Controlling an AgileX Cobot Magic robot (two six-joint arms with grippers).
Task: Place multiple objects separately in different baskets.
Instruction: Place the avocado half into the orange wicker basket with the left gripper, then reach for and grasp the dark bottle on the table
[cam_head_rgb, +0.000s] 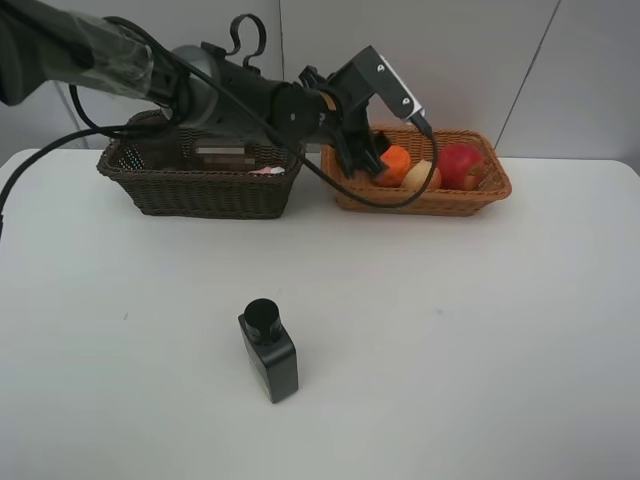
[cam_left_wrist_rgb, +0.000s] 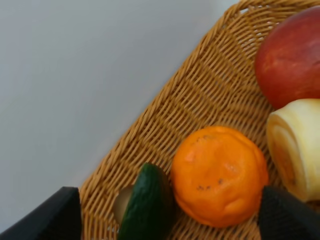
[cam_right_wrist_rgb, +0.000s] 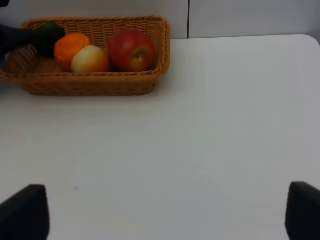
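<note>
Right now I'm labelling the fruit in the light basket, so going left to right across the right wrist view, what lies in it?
halved green avocado → orange tangerine → orange-yellow peach → red apple, all inside the light orange-tan wicker basket.

A white tabletop (cam_head_rgb: 470, 340) fills most of the high view, matte and evenly lit, with only soft, faint shadows cast on it. Its far edge runs across the upper part of the frame, with rounded corners seen at upper left and upper right. Behind it a pale grey wall (cam_head_rgb: 480, 60) is seen, made of flat panels divided by thin dark seams, one vertical near the middle and one slanted at upper right. The same wall and a vertical seam are seen at the top of the right wrist view.
</note>
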